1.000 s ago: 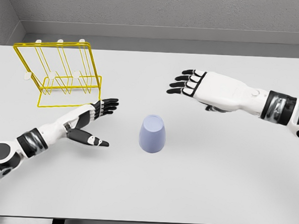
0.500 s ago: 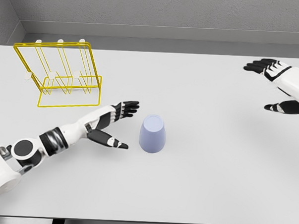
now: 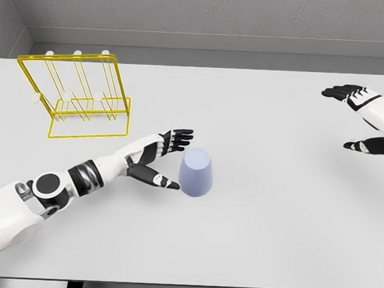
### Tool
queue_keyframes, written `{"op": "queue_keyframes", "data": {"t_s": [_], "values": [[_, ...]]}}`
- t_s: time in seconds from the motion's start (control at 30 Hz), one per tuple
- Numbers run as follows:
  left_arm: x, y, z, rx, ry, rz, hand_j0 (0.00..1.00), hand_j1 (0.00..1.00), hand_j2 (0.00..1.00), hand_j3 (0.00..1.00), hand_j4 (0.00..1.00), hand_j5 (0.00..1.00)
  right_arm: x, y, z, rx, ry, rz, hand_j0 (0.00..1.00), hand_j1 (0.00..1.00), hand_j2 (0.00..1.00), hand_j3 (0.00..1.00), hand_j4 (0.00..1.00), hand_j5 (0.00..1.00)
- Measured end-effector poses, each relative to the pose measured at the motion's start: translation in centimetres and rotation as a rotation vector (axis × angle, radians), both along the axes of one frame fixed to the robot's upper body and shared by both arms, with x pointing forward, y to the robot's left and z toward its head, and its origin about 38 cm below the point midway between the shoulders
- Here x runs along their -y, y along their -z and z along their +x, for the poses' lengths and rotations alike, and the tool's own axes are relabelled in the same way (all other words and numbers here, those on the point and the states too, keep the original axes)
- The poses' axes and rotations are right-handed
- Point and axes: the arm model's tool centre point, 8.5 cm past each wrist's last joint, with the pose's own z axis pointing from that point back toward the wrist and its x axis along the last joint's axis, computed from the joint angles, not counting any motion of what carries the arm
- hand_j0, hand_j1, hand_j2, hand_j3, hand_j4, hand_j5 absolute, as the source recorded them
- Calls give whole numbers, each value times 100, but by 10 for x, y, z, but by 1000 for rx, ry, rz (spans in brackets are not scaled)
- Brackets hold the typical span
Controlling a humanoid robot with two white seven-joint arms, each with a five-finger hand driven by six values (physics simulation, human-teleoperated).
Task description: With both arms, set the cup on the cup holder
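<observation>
A pale lavender cup (image 3: 196,172) stands upside down near the middle of the white table (image 3: 259,204). My left hand (image 3: 170,157) is open right beside the cup's left side, fingers spread above and thumb low, nearly touching it. The yellow wire cup holder (image 3: 76,95) with white-tipped pegs stands at the far left. At the right edge my right hand (image 3: 362,119) is open, far from the cup.
A grey wall runs behind the table's far edge. The table's front edge lies along the bottom of the picture.
My left hand has reached rightward up to the cup. My right hand has drawn back from the middle to the right edge. The cup has not moved.
</observation>
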Motion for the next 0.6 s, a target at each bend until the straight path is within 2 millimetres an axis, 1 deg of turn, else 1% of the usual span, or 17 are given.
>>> {"op": "queue_keyframes", "data": {"t_s": [0.1, 0.2, 0.43, 0.6], "values": [[4, 1, 1, -2, 2, -5, 100, 100, 100, 100, 100, 100, -9, -7, -2, 23, -24, -1, 100, 100, 100, 100, 100, 100], [7, 1, 1, -5, 5, -5, 100, 100, 100, 100, 100, 100, -12, -9, -3, 32, -34, 0, 100, 100, 100, 100, 100, 100], [20, 2, 1, -14, 24, -11, 100, 100, 100, 100, 100, 100, -15, -9, -4, 37, -39, 2, 100, 100, 100, 100, 100, 100], [21, 5, 1, -22, 22, -6, 100, 100, 100, 100, 100, 100, -15, -10, -4, 37, -40, 3, 100, 100, 100, 100, 100, 100]]}}
